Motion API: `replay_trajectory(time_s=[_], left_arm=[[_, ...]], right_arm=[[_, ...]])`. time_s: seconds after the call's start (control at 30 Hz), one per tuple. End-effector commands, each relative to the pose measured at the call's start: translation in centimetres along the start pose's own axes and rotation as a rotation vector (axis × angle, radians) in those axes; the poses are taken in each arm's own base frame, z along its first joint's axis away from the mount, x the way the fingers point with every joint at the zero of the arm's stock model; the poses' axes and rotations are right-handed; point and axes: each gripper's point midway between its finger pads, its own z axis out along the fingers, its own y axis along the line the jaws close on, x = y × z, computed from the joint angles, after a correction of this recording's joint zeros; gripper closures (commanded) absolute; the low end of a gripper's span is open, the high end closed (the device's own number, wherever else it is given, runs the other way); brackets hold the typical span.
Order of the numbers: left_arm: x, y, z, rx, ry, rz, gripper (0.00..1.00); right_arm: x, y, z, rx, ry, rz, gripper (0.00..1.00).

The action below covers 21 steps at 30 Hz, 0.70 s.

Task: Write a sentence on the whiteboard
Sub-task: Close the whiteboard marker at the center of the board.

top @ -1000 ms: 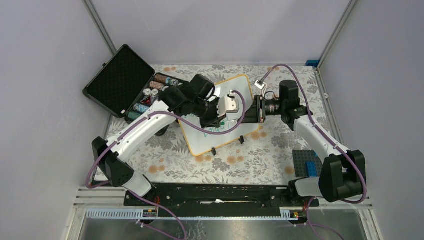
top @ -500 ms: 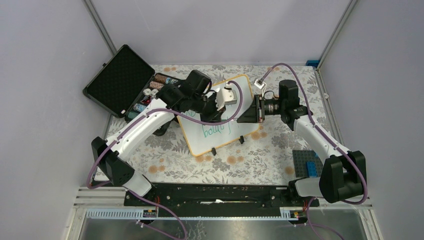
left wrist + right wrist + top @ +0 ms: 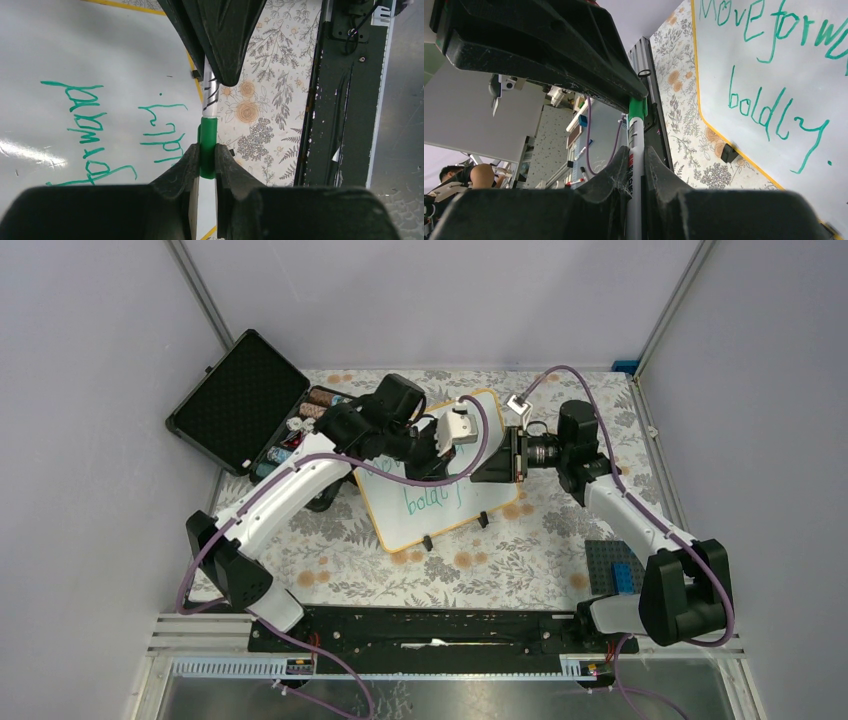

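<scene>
The whiteboard (image 3: 420,528) lies tilted on the floral cloth with an orange-yellow rim. On it is the sentence (image 3: 769,107) in green, "Move forw…" above "boldly."; it also shows in the top view (image 3: 427,502). Above the board's right side the two grippers meet tip to tip. My left gripper (image 3: 207,150) is shut on the green cap (image 3: 208,135) of a marker. My right gripper (image 3: 636,152) is shut on the same marker's white barrel (image 3: 634,140). The cap sits on the barrel's end. The marker's tip is hidden.
An open black foam-lined case (image 3: 240,400) with small spools stands at the back left. A grey baseplate with blue bricks (image 3: 615,565) lies by the right arm's base. A black rail (image 3: 430,625) runs along the near edge.
My left gripper has risen a little, still meeting the right gripper. The word "boldly" is now uncovered. The right arm barely moved.
</scene>
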Motion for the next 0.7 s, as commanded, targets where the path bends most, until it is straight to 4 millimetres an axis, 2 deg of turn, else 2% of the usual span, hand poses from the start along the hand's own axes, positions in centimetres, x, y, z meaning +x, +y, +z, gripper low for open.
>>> replay_trajectory(time_s=[0.0,0.17,0.27,0.3,0.47,0.67], left_arm=[[-5.8,-0.2,-0.7,0.011,-0.178,0.106,1.0],[-6.3,-1.2,0.2,0.032,-0.172,0.141,1.0],[-6.5,-1.1,0.1,0.026,-0.17,0.122,1.0],[-6.4,-1.1,-0.1,0.02,-0.163,0.118,0.97],[-6.1,-0.9,-1.4,0.004,-0.174,0.102,0.68],[-6.7,-1.5,-3.1,0.035,-0.206,0.108,0.5]], right_arm=[[0.4,0.7,1.4,-0.017,0.03,-0.041,1.0],[1.5,0.5,2.5,-0.03,0.064,-0.022,1.0],[1.2,1.2,2.6,-0.06,0.071,-0.012,1.0],[1.1,1.4,2.6,-0.067,0.074,-0.011,1.0],[0.7,1.8,2.6,-0.08,0.07,-0.012,1.0],[0.0,1.8,2.8,-0.09,0.057,0.011,1.0]])
